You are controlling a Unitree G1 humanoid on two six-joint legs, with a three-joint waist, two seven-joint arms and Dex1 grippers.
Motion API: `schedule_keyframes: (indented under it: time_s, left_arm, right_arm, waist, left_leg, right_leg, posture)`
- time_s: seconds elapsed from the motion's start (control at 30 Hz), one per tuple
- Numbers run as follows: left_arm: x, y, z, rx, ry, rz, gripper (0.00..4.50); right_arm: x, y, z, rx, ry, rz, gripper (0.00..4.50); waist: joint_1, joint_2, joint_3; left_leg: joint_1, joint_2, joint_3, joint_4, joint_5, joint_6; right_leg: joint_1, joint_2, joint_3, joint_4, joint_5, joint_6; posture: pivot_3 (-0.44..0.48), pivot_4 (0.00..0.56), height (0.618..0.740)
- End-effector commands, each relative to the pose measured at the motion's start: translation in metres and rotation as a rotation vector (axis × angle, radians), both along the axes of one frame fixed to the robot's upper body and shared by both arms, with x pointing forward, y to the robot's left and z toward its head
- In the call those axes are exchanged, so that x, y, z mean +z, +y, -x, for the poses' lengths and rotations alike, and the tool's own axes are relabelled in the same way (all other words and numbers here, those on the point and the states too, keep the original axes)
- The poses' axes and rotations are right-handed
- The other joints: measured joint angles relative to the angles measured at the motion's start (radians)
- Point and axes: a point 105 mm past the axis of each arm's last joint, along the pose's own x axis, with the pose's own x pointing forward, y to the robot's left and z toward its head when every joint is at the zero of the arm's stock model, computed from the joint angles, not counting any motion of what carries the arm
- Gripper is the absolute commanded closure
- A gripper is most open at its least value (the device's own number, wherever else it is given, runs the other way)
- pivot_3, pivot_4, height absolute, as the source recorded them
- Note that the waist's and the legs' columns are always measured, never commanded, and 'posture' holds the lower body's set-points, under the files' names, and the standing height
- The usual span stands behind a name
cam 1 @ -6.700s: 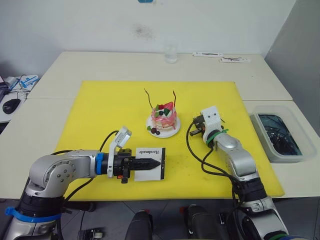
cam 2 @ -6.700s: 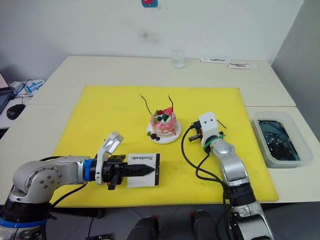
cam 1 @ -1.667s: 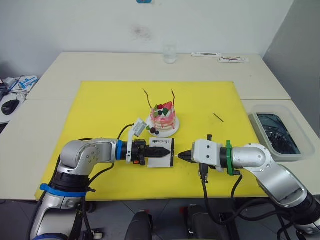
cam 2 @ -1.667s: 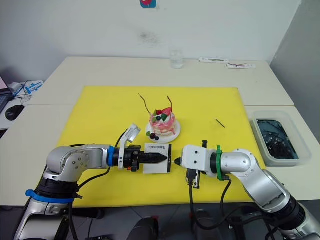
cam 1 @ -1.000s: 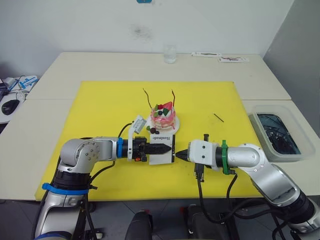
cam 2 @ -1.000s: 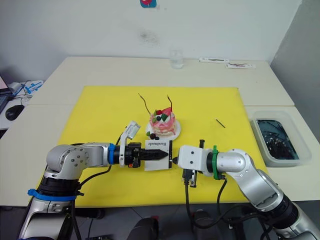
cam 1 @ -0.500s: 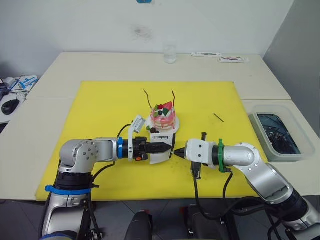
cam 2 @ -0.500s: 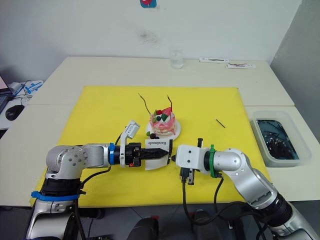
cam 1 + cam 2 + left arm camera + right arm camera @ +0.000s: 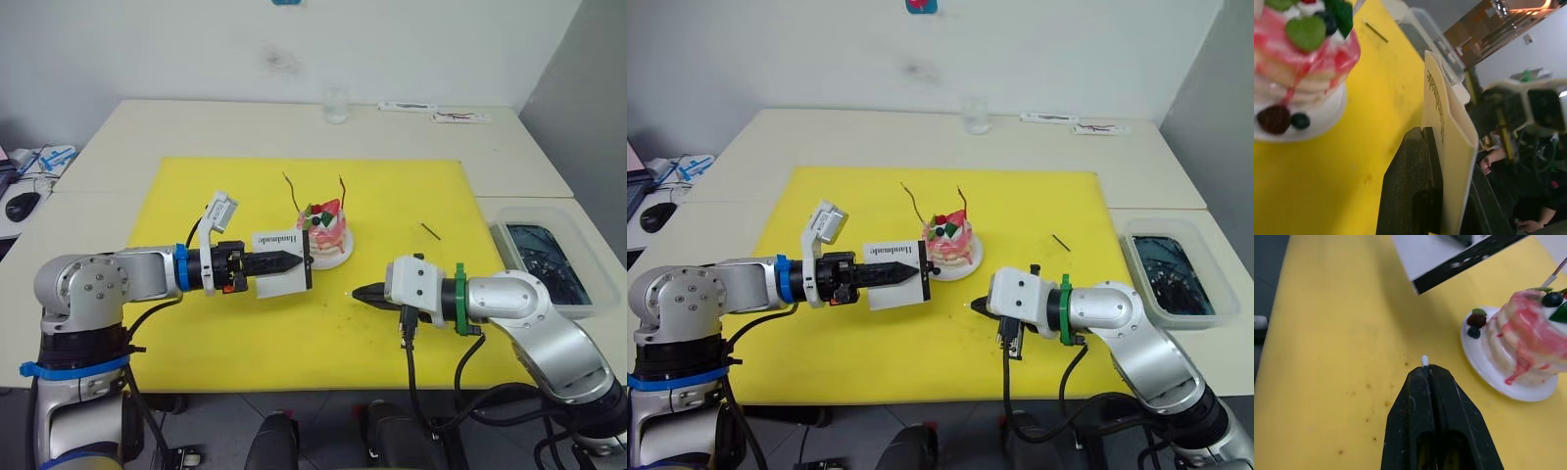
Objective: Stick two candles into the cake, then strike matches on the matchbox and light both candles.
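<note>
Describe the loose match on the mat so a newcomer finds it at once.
Start at the yellow mat and find the cake near its middle. Go toward the mat's right edge: the match lies there alone, flat, short, straight and dark, unlike the long curved candles standing in the cake.

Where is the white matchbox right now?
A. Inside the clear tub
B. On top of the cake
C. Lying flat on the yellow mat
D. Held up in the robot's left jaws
D: the matchbox sits clamped in the left gripper, lifted beside the cake.
</note>
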Motion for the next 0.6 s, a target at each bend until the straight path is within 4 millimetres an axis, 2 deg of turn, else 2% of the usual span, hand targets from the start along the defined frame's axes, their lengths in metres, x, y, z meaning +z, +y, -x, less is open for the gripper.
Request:
schedule_keyframes:
  time_s: [0.03,0.23,0.4,0.6]
  left_arm:
    - [0.0,-0.003,0.007,-0.023,-0.024,0.011,4.5]
    - [-0.011,-0.006,0.01,-0.026,0.003,0.02,4.5]
    - [-0.032,-0.004,0.014,0.0,0.044,-0.004,4.5]
    - [-0.042,-0.007,0.019,-0.007,0.054,-0.008,4.5]
  right_arm:
    - [0.022,-0.002,-0.001,-0.016,-0.041,-0.054,4.46]
    - [0.03,-0.002,-0.005,-0.032,-0.041,-0.081,4.46]
    - [0.059,0.009,-0.021,-0.059,-0.117,-0.17,4.46]
    - [0.079,0.03,-0.039,-0.07,-0.19,-0.209,4.46]
  waist:
    - [0.0,0.0,0.0]
    - [-0.001,0.0,0.0]
    - [-0.009,0.0,0.0]
    - [-0.007,0.0,0.0]
  left_leg:
    - [0.0,0.0,0.0,0.0,0.0,0.0]
    - [0.0,0.0,0.0,0.0,0.0,0.0]
    - [0.0,0.0,0.001,-0.001,0.0,0.0]
    - [0.0,0.0,0.0,-0.001,0.0,0.0]
  right_leg:
    - [0.0,0.0,0.0,0.0,-0.001,-0.001]
    - [0.0,0.0,0.0,0.0,-0.002,-0.005]
    - [-0.001,0.0,0.001,0.0,0.0,0.0]
    - [-0.001,0.0,0.0,0.0,0.0,-0.001]
  posture:
    - [0.0,0.15,0.74]
    - [0.0,0.15,0.74]
    - [0.0,0.15,0.74]
    - [0.0,0.15,0.74]
